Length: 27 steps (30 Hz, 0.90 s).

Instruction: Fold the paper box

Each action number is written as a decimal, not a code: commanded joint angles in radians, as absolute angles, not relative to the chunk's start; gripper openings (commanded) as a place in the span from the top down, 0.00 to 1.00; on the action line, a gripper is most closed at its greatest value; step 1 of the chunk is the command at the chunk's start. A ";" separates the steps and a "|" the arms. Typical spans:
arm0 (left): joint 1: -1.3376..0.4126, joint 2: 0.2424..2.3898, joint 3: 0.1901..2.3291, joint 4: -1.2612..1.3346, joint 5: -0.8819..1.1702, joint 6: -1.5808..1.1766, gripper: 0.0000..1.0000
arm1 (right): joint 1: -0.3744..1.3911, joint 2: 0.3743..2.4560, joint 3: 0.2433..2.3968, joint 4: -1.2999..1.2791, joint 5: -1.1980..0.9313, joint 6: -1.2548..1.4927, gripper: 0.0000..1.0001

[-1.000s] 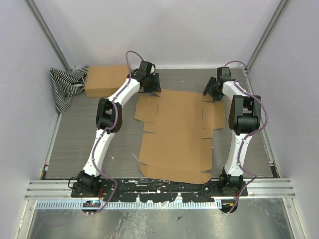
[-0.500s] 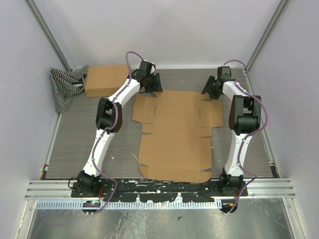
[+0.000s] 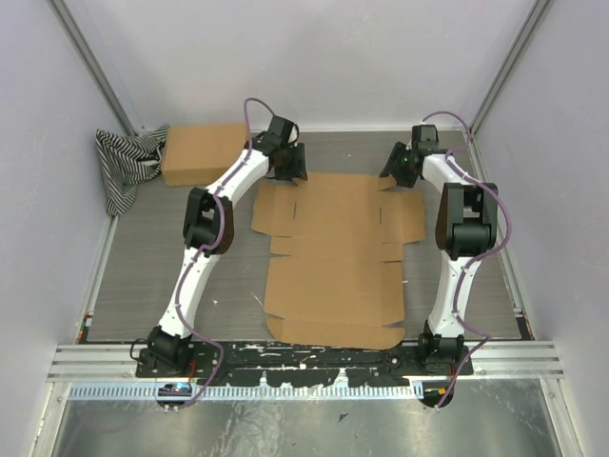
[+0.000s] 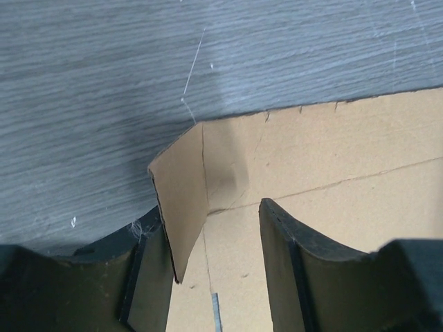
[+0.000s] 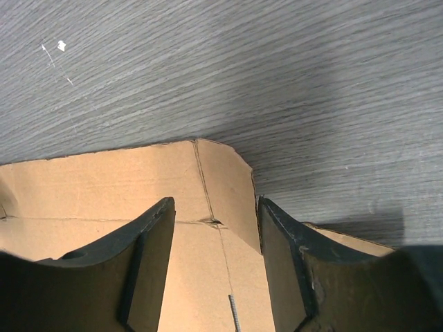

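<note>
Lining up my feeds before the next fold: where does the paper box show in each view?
Top external: the paper box lies unfolded mid-table, between the arms.
Left wrist: its far corner, a flap standing up inside the left end effector.
Right wrist: its other far corner, below the right end effector.
Shared landmark: the grey wood-grain table beyond the box's far edge.

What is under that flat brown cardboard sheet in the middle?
The grey table shows to the left, right and far side of the paper box. The open left gripper and right gripper straddle its far corner flaps. Anything beneath the flat sheet is covered.
</note>
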<state>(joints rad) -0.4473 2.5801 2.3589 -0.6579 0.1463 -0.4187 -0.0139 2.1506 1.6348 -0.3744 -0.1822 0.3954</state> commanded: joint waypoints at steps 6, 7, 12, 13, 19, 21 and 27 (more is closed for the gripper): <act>-0.457 2.461 2.366 -0.720 0.083 -0.377 0.45 | -0.007 2.074 1.683 -0.347 -0.196 0.388 0.44; -0.458 2.454 2.364 -0.718 0.081 -0.377 0.45 | -0.006 2.073 1.684 -0.348 -0.196 0.389 0.44; -0.459 2.453 2.379 -0.712 0.098 -0.378 0.45 | -0.005 2.077 1.684 -0.348 -0.198 0.387 0.44; -0.459 2.456 2.381 -0.709 0.105 -0.380 0.45 | -0.005 2.078 1.686 -0.348 -0.199 0.387 0.44; -0.461 2.484 2.375 -0.661 0.189 -0.422 0.45 | -0.004 2.085 1.688 -0.350 -0.220 0.384 0.45; -0.462 2.489 2.366 -0.637 0.212 -0.441 0.45 | -0.002 2.084 1.689 -0.350 -0.224 0.379 0.45; -0.466 2.516 2.375 -0.597 0.244 -0.482 0.45 | 0.006 2.093 1.704 -0.353 -0.240 0.369 0.45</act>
